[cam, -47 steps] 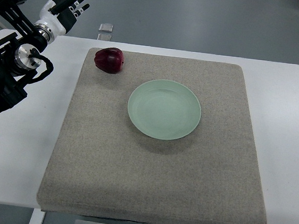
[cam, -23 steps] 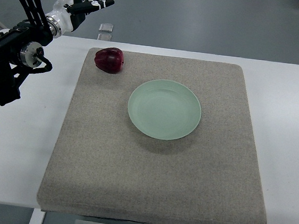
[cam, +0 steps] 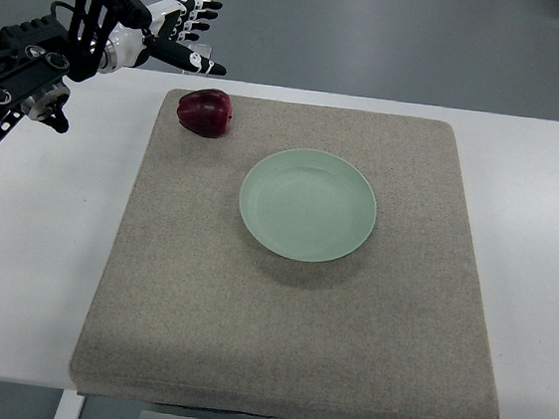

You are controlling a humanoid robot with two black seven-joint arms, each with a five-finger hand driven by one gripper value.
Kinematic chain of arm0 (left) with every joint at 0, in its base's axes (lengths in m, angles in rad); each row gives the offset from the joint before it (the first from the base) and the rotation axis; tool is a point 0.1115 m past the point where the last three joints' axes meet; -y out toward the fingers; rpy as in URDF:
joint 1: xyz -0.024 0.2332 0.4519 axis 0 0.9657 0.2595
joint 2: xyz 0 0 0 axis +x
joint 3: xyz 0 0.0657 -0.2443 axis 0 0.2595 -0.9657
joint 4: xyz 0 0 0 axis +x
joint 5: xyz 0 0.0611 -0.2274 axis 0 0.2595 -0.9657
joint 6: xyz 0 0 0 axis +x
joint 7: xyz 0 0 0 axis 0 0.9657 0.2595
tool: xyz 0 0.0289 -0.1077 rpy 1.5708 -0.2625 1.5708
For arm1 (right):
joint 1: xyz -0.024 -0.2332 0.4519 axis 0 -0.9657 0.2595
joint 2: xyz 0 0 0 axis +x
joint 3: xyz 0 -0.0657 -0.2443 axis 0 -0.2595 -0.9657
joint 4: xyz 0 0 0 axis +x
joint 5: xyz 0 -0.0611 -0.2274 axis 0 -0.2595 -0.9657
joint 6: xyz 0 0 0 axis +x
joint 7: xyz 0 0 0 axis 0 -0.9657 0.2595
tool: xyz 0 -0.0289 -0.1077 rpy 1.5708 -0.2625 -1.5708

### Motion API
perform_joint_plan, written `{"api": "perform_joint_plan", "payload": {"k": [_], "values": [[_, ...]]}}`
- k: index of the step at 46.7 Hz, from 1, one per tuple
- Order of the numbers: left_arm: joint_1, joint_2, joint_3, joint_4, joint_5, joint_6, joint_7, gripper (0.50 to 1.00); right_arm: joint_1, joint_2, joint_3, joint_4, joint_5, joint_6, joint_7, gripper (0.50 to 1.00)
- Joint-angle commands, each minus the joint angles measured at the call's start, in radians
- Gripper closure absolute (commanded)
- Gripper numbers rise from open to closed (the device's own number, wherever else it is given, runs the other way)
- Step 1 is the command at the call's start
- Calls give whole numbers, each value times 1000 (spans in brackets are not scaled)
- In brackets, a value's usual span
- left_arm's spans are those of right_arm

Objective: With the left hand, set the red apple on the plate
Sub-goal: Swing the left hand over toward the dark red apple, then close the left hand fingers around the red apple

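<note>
Top view: a grey felt mat (cam: pixel 294 311) is seen laid on a white table (cam: pixel 541 247), with bare table surface left showing on both sides of the mat and along its far edge. The mat is taken as the landmark for what follows.

A red apple (cam: pixel 205 113) is seen resting on the mat at its far left corner, just inside the mat's far edge and close to its left edge. A pale green plate (cam: pixel 307 204) is set on the mat a little beyond the mat's middle, to the right of the apple and nearer the camera; the two are kept apart by a strip of bare mat. Nothing is carried on the plate. The near half of the mat is left uncovered, as is its right side.

The left hand (cam: pixel 178 37) is held in the air beyond the mat's far left corner, above the table's far edge, with its arm brought in from the picture's left edge. Its fingers (cam: pixel 203 6) are spread and stretched out toward the right, and nothing is held in them. The hand is kept clear of the apple, with a gap seen between the lowest fingertip and the fruit; it lies just beyond the apple and slightly to its left.

Grey floor (cam: pixel 397 42) is shown past the table's far edge.
</note>
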State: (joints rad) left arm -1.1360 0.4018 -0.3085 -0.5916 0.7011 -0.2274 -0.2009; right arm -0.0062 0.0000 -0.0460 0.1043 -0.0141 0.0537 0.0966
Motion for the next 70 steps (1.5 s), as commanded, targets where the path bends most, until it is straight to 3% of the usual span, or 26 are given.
{"api": "perform_joint_plan", "payload": {"k": [1,12,25,30,47,70], "values": [[-36,41,100,-51,1,0,0,521,0,0,0,0,0,0,0,536],[-103,115,217,-143,190,0,-11,525,0,0,0,0,0,0,0,536],[-104,103,213,-145,468,45,-17,551,0,0,0,0,0,0,0,536],[-100,97,213,-140,471,105,-14,551,0,0,0,0,0,0,0,536],[-76,57,229,-131,471,105,-12,546,0,0,0,0,0,0,0,536],[-27,-12,229,-37,474,112,-15,553,0,0,0,0,-1,0,0,536]]}}
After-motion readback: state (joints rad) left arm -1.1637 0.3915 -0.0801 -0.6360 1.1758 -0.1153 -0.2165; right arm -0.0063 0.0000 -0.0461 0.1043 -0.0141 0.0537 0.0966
